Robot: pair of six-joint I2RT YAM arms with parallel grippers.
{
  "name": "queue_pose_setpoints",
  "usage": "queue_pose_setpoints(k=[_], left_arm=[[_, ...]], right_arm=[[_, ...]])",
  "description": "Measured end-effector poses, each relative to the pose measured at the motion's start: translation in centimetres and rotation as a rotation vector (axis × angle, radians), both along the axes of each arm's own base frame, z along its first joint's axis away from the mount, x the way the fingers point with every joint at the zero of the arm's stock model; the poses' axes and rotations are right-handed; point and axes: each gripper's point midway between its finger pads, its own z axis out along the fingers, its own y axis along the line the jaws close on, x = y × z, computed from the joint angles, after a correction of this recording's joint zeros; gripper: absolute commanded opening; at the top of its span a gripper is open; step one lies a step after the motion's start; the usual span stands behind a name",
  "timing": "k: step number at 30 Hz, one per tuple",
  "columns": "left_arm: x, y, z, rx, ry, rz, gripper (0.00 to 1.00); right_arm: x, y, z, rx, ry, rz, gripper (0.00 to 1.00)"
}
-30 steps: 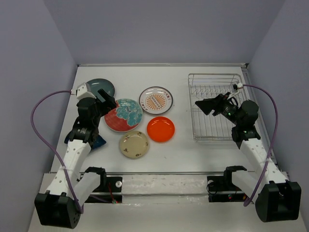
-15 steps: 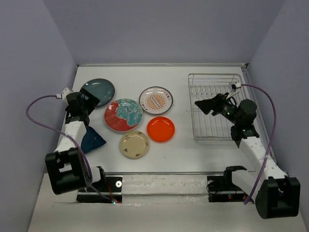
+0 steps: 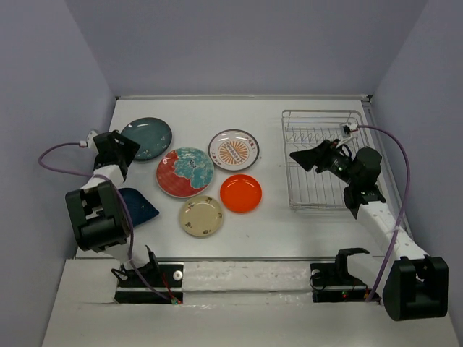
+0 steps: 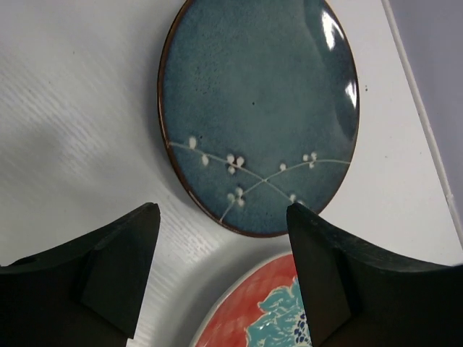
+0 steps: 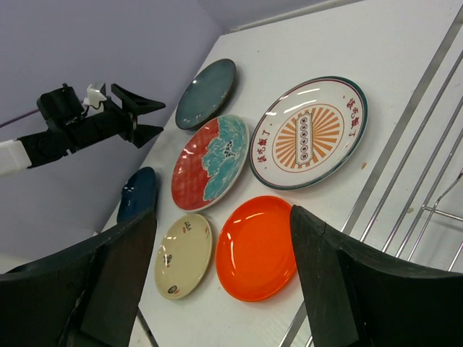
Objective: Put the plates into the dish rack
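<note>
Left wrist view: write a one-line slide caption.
Open left gripper frames a dark teal plate with white blossoms; a red-rimmed floral plate peeks in below.

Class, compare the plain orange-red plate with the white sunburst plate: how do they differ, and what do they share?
The orange-red plate is one plain colour; the sunburst plate is white with orange rays and a dark rim. The sunburst plate looks wider than the orange-red plate. Both are round and lie flat on the table.
</note>
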Motion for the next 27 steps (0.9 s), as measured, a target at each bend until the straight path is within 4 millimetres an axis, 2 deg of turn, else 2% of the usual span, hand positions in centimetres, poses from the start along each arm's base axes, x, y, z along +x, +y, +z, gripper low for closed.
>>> queue_pose_setpoints(k=[3, 7, 17, 24, 26, 27], left_arm=[[1.3, 0.6, -0.1, -0.001, -0.006, 0.016, 0.81], [2.0, 1.0, -1.7, -0.021, 0.024, 0.034, 0.79], [2.9, 1.3, -5.0, -0.064, 0.086, 0.066, 0.74], [4.7, 1.6, -5.5, -0.092, 0.036, 0.089, 0.6], [5.2, 1.6, -5.6, -0.105, 0.018, 0.094, 0.53], [5.4, 1.7, -5.7, -0.11, 0.009, 0.097, 0.45]], right_arm=[[0.0, 0.0, -0.1, -0.001, 0.002, 0.0, 0.8], [-0.1, 0.0, 0.1, -0.003, -0.009, -0.001, 0.8], [-0.2, 0.0, 0.3, -0.003, -0.013, 0.0, 0.8], [-0.2, 0.0, 0.2, -0.003, -0.012, -0.001, 0.79], [-0.2, 0.0, 0.1, -0.004, -0.008, -0.001, 0.79], [-0.1, 0.0, 0.0, -0.004, -0.006, -0.001, 0.79]])
